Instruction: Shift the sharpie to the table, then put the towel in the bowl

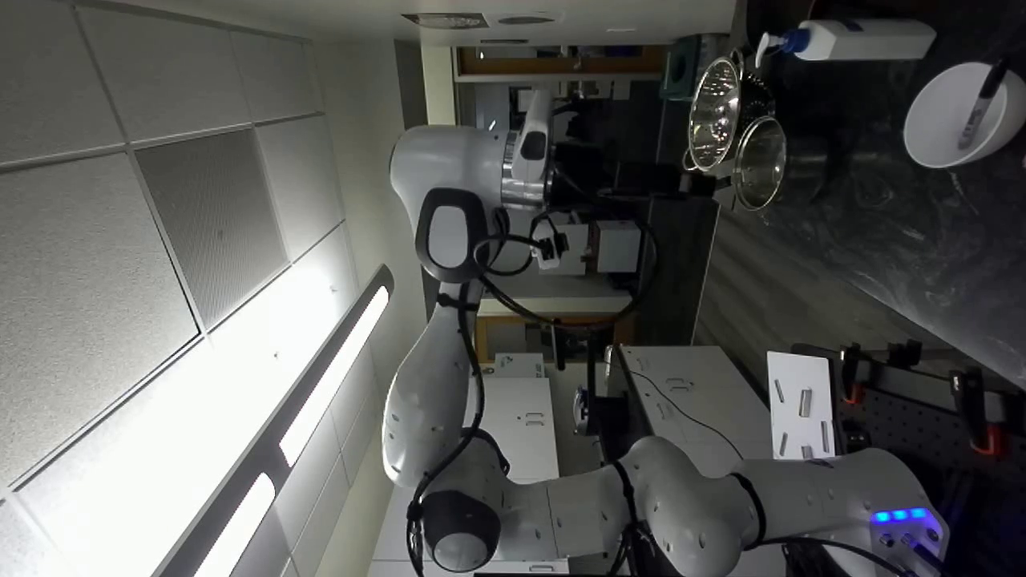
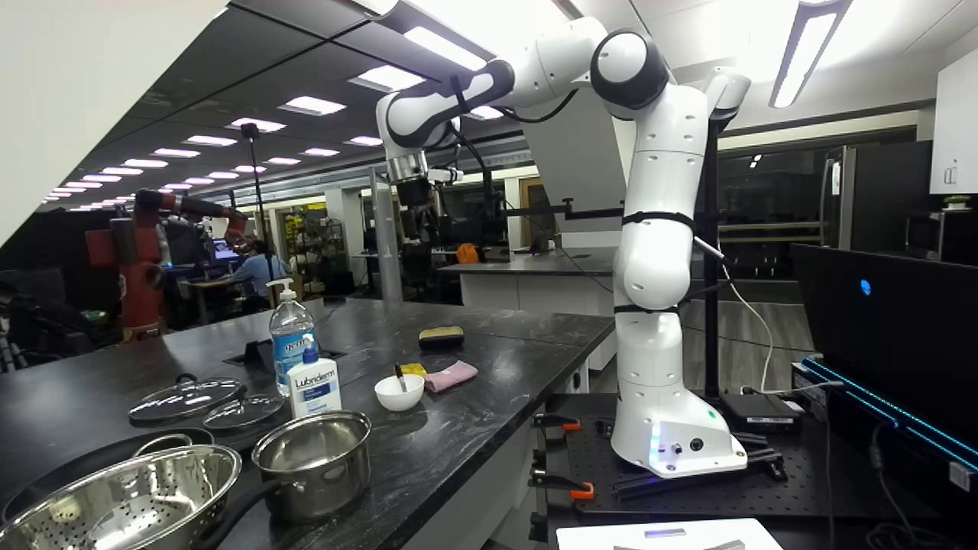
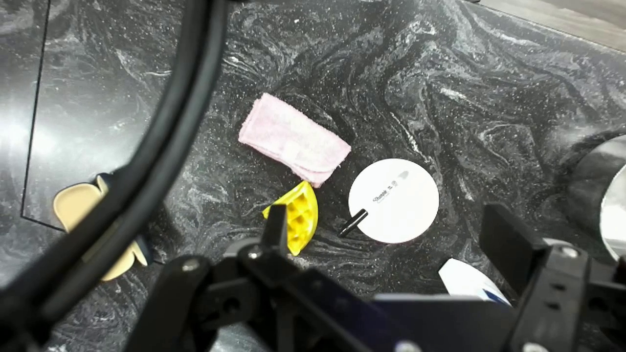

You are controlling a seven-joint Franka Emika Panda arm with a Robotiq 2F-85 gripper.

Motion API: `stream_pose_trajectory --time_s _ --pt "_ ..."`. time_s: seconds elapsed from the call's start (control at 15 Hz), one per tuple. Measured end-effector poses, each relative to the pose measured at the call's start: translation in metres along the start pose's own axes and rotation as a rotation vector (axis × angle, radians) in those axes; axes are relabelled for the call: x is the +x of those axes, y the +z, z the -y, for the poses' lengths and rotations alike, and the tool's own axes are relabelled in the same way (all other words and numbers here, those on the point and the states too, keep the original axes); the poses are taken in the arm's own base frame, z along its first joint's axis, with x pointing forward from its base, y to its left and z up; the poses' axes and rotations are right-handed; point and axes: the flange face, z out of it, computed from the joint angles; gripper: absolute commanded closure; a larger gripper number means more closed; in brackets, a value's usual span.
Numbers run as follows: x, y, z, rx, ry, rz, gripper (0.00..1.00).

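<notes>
bends at a high elbow (image 2: pixel 626 67) and reaches out over the tabletop (image 2: pixel 428 451) in an exterior view. points the end effector (image 3: pixel 384 229) downward, with jaws spread wide, well above the tabletop. in the wrist view, looks down past the jaws at the sharpie (image 3: pixel 379 198), well below and apart, tilted in the white bowl (image 3: pixel 411 220) with a black end over the rim. shows the pink towel (image 3: pixel 296 139) folded on the tabletop just beside the bowl.

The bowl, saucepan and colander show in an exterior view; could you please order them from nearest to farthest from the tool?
1. White bowl, below the tool.
2. Saucepan, lower left of the bowl in that view.
3. Colander, bottom-left corner.
</notes>
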Motion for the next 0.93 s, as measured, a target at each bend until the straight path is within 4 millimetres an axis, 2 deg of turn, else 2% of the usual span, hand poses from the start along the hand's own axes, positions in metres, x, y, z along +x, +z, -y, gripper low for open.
stream_pose_trajectory --time_s 0.2,0.6,0.93 --pt "0.033 0.003 -0.006 -0.004 0.015 0.007 0.00" --pt "0.110 0.008 -0.028 -0.006 0.092 -0.007 0.00" --pt "0.149 0.006 -0.035 -0.030 0.133 -0.024 0.00"
